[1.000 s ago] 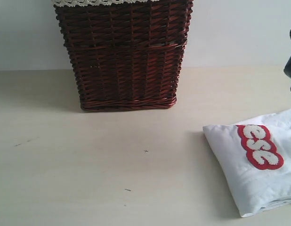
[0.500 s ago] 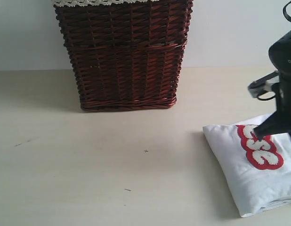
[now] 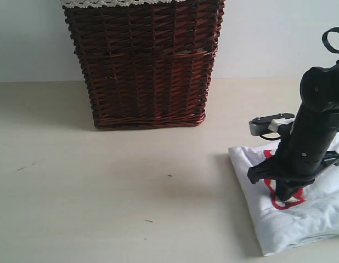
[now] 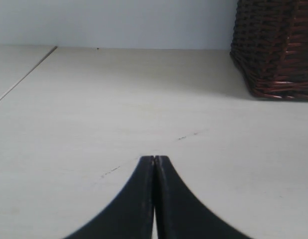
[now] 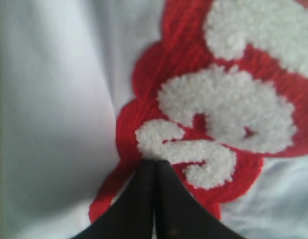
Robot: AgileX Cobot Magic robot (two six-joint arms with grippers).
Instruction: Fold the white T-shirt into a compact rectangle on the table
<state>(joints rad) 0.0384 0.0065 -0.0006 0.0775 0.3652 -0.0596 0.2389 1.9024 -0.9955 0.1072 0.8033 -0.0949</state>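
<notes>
Lowered right tool, jaws together, presses white T-shirt, perhaps pinching.

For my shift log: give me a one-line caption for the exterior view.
Shut right gripper, tips on the red lettering of the folded white T-shirt; wicker basket apart on the table.

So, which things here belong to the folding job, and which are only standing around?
For the job:
thin white cotton T-shirt with red lettered band; pale beige flat table; black right gripper, shut, tip on the shirt.

Just standing by:
dark brown woven wicker basket; black left gripper, shut, above the table.
</notes>
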